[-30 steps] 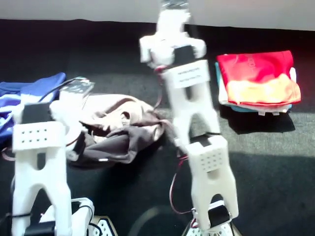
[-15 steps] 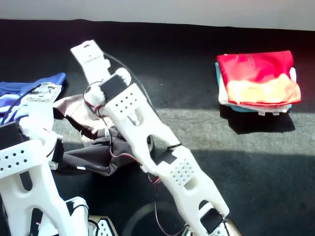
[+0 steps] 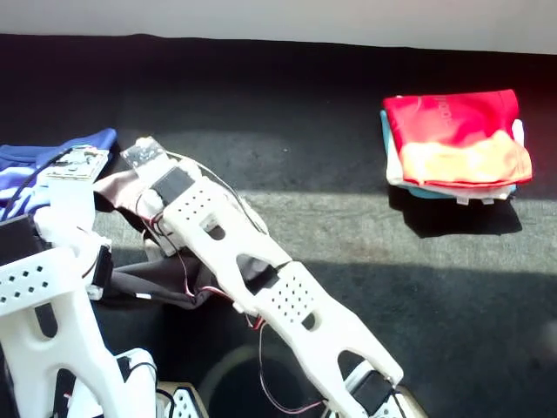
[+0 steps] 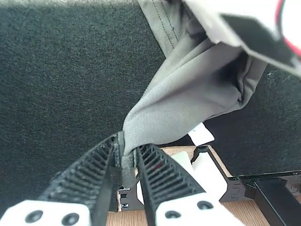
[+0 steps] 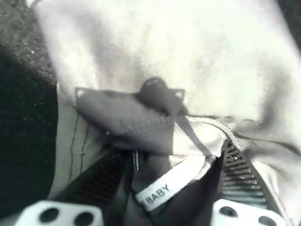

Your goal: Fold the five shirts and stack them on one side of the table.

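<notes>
A crumpled grey shirt [image 3: 165, 280] lies at the table's left, partly under both arms. My left gripper [image 4: 124, 142] is shut on a pinched fold of this grey shirt [image 4: 197, 89], lifting it off the mat. My right arm [image 3: 218, 235] stretches across from the front right, down onto the same shirt. Its gripper [image 5: 164, 186] is open, with the shirt's neck label [image 5: 157, 190] between its fingers [image 5: 235, 172] and pale grey cloth [image 5: 164, 42] beyond. A blue shirt [image 3: 35, 161] lies bunched at the far left edge. A stack of folded shirts [image 3: 452, 139], red and orange on top, sits at the back right.
The table is covered in black felt [image 3: 392, 287], with open room across the middle and front right. A pale wall edge [image 3: 278, 17] runs along the back. The arms' bases [image 3: 165, 396] stand at the front edge.
My right arm has swung from upright at the centre over to the left and come down onto the grey shirt. The left arm shifted left early on, then held still.
</notes>
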Controlling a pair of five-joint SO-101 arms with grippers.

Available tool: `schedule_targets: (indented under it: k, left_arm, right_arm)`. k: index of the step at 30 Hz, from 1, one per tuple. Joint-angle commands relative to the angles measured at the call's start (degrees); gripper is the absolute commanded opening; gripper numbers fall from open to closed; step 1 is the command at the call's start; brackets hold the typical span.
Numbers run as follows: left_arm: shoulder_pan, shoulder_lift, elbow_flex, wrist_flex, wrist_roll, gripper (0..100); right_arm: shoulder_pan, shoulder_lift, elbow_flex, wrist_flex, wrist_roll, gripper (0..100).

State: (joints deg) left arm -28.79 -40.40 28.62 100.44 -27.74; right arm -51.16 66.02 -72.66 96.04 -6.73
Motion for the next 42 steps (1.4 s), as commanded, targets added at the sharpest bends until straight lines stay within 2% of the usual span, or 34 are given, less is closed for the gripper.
schedule_targets:
  k: [1,2,4,8,16,22,27,32,35,38,42]
  left_arm:
    - [-0.6,-1.5,-0.6,-0.4,0.0,1]
    - [-0.6,-1.5,-0.7,-0.5,0.0,1]
    - [-0.6,-1.5,-0.7,-2.3,0.0,1]
    - [-0.6,-1.4,-1.5,-8.5,0.0,1]
    - [-0.4,-1.1,-11.4,-19.9,-0.1,1]
    - [-0.2,-1.1,-15.2,-23.5,-0.1,1]
    - [3.4,-1.1,-4.4,-22.7,-0.3,1]
    - [3.3,-1.2,11.4,-23.1,-0.3,1]
    - [3.8,-1.2,18.2,-23.4,-0.3,1]
    - [4.9,-1.2,23.4,-25.2,-0.3,1]
    - [4.6,-1.2,27.6,-28.3,-0.3,1]
  right_arm:
    - [6.5,1.4,-7.9,-0.5,1.1,6.7]
    - [8.6,1.5,-11.0,-0.4,1.1,0.0]
    - [12.5,1.4,-17.6,0.6,1.1,2.2]
    - [20.0,0.2,-30.2,3.6,1.5,0.7]
    - [37.0,-7.8,-26.9,1.6,1.6,0.6]
    - [42.9,-7.1,-26.4,1.1,1.6,0.6]
    - [43.6,-4.9,-26.9,2.7,1.6,1.6]
    - [43.5,-8.0,-26.9,5.1,1.2,20.0]
    - [42.9,-12.6,-26.7,5.0,1.1,23.5]
    - [39.0,-16.4,-26.2,5.0,1.1,23.4]
    - [29.2,-15.2,-21.4,5.0,1.2,23.4]
